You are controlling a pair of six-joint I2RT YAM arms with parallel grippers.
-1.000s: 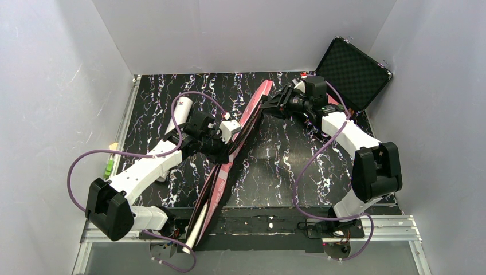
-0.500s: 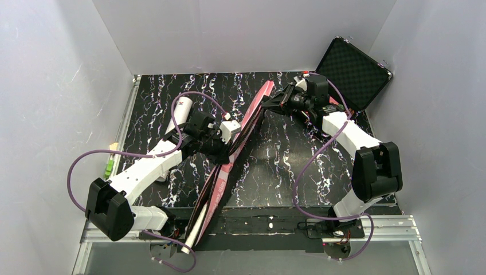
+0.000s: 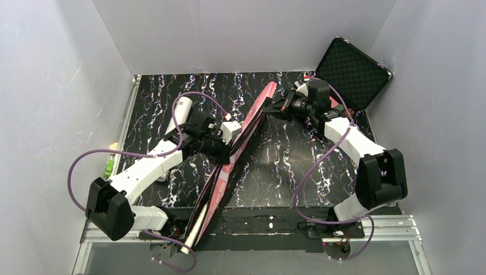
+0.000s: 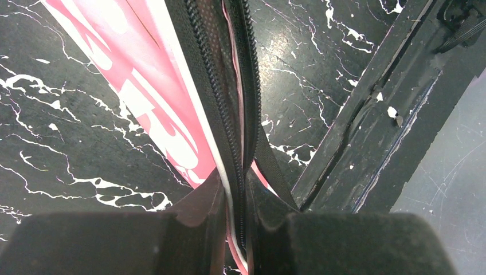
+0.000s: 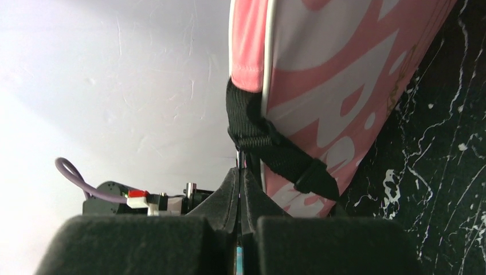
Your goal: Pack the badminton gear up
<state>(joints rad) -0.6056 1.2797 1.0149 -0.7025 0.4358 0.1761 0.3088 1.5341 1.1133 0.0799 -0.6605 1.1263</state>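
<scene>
The long pink fabric racket bag with white lettering lies on a slant across the black white-veined marble-look table. One tip is at the near edge between the arm bases and the other is raised toward the far side. Its black zip edge faces up and the two zip rows stand slightly apart.

The left gripper pinches the bag about halfway along, its fingers pressed in on both sides of the zip edge. At the far tip, the right gripper has its jaws squeezed almost together on a thin tab just below the bag's black webbing strap.

A long white-grey cylindrical tube lies just beyond the left arm, partly hidden by it. An open black hard case with a foam-lined lid stands at the far right corner.
</scene>
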